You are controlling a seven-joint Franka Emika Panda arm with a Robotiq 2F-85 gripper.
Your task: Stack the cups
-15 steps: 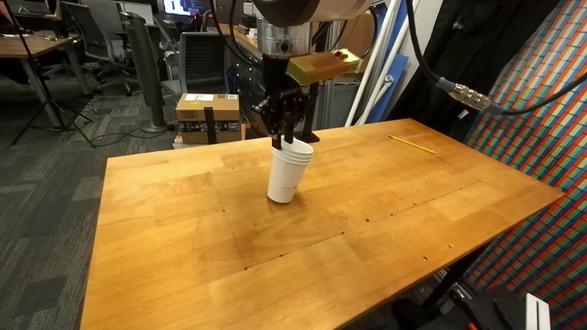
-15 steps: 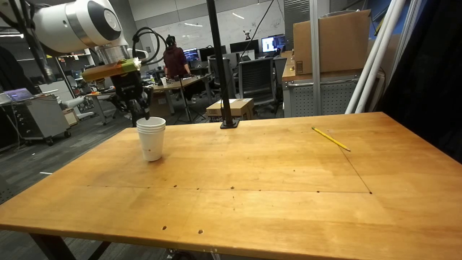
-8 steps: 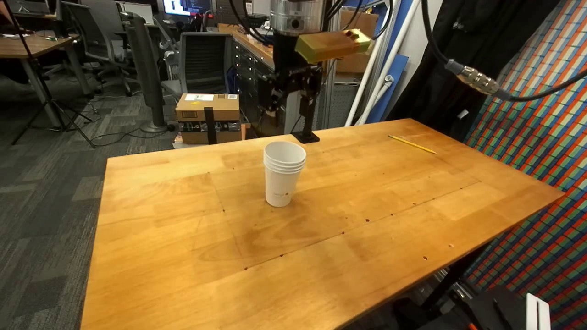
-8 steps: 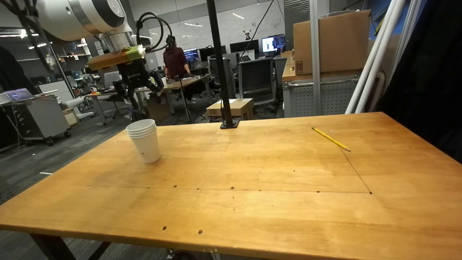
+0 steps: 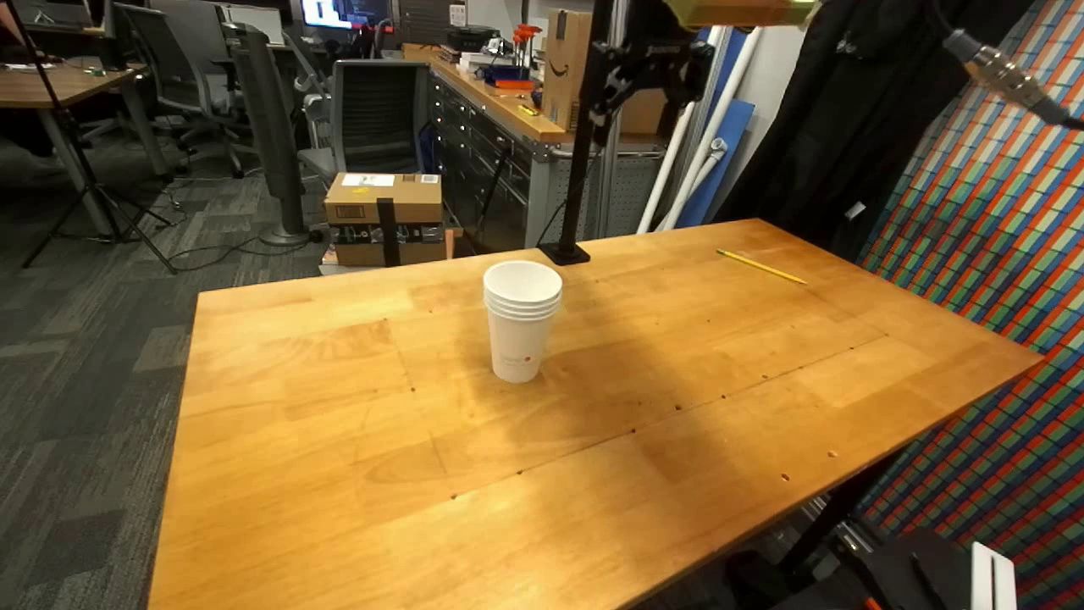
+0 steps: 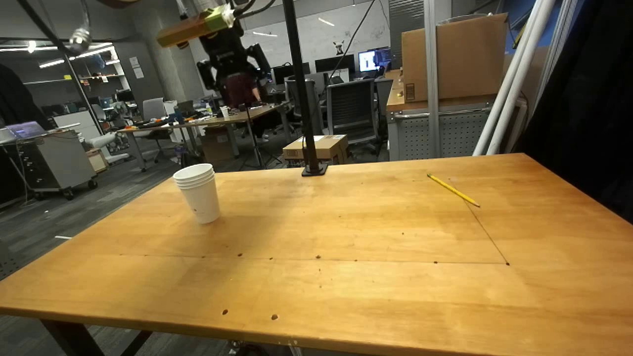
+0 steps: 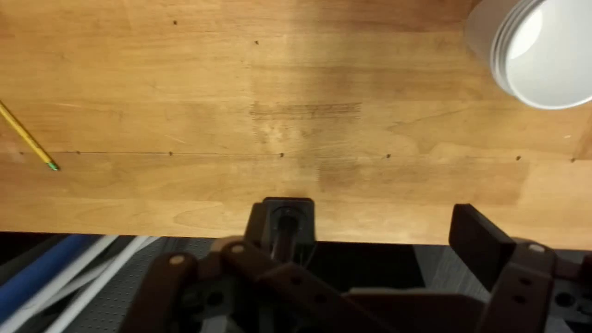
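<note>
A nested stack of white cups [image 5: 518, 335] stands upright on the wooden table, with several rims showing close together at its top. The same stack of cups [image 6: 199, 195] is at the table's side end in an exterior view. Seen from above in the wrist view, the cups [image 7: 548, 60] sit at the upper right, their mouth empty. My gripper [image 5: 641, 119] is high above the table, off to the side of the stack and touching nothing. In the wrist view the gripper [image 7: 361, 215] is open, with a wide gap and nothing held between its fingers.
A yellow pencil [image 5: 760, 267] lies on the wooden table [image 5: 593, 474]. A black upright post [image 6: 299, 74] is fixed at the table edge, its base [image 7: 296, 206] beside my left finger in the wrist view. A cable with a metal connector [image 5: 1008, 72] hangs near the arm.
A second ago my fingers were at the stack's rim. They have opened, come off the cups, risen and moved away to the right in both exterior views. The stack has settled upright.
</note>
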